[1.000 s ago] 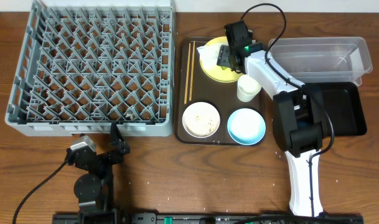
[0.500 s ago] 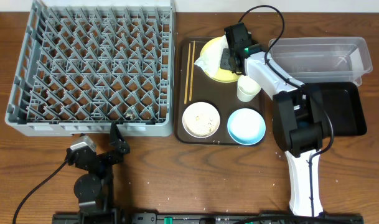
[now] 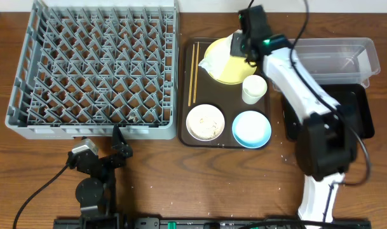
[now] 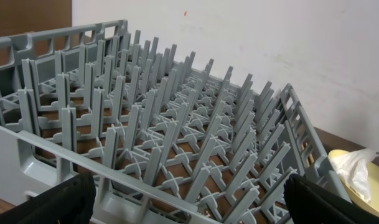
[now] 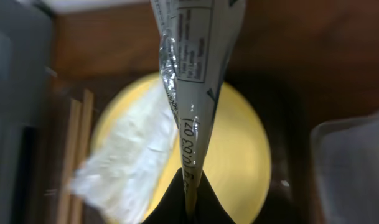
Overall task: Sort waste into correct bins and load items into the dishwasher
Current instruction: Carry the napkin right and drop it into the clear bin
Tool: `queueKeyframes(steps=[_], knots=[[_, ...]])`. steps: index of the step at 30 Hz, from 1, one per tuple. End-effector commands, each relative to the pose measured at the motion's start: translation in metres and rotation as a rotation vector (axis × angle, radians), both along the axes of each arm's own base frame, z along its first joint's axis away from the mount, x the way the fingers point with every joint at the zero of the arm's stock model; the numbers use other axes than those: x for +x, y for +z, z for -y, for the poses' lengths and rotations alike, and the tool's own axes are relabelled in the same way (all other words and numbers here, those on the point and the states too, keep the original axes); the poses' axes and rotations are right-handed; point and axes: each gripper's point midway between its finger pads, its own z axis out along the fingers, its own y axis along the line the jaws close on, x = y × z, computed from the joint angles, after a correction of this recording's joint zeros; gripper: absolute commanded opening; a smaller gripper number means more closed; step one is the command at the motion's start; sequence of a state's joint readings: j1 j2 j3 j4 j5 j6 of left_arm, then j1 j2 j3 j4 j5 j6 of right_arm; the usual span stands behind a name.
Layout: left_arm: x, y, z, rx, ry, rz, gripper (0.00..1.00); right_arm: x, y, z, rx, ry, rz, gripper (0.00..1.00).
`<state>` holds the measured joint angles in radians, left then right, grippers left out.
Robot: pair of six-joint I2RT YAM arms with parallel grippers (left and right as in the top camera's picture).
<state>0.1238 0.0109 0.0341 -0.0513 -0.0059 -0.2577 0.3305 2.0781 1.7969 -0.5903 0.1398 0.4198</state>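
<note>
Two grippers differ: the right gripper (image 5: 188, 186) pinches the wrapper (image 5: 190, 68) above the yellow plate (image 3: 226, 69) at the brown tray's (image 3: 228, 102) far end, while the left gripper (image 4: 189, 208) gapes wide at the dish rack's (image 4: 177, 124) near edge.

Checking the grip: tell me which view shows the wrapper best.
Right wrist. The wrapper fills mid-frame, print readable, pinched in the shut right gripper above the plate. Overhead, the gripper hides nearly all of it. The left wrist view shows mostly the rack, no wrapper.
</note>
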Motion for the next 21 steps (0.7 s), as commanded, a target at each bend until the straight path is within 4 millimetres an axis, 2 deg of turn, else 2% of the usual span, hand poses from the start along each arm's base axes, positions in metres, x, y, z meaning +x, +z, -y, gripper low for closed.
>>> queueKeyframes(steps=[1, 4, 6, 12, 15, 17, 20, 21], knots=[[0.000, -0.018, -0.002, 0.007, 0.008, -0.046, 0.98, -0.004, 0.038, 0.022, 0.004, -0.045, 0.046, 0.01], [0.000, -0.018, -0.002, 0.007, 0.008, -0.046, 0.98, -0.011, 0.046, 0.044, 0.037, -0.126, 0.025, 0.01], [0.000, -0.018, -0.002, 0.007, 0.008, -0.046, 0.98, -0.015, 0.046, 0.067, 0.067, -0.211, -0.002, 0.01], [0.000, -0.018, -0.002, 0.007, 0.008, -0.046, 0.98, -0.027, 0.027, 0.145, 0.168, -0.523, -0.101, 0.01], [0.000, -0.018, -0.002, 0.007, 0.008, -0.046, 0.98, -0.031, 0.017, 0.173, 0.206, -0.643, -0.126, 0.01], [0.000, -0.018, -0.002, 0.007, 0.007, -0.046, 0.98, -0.032, 0.009, 0.188, 0.226, -0.705, -0.140, 0.06], [0.000, -0.018, -0.002, 0.007, 0.008, -0.046, 0.98, -0.033, 0.003, 0.199, 0.231, -0.731, -0.155, 0.23], [0.000, -0.018, -0.002, 0.007, 0.007, -0.046, 0.98, -0.033, 0.002, 0.201, 0.230, -0.735, -0.159, 0.24]])
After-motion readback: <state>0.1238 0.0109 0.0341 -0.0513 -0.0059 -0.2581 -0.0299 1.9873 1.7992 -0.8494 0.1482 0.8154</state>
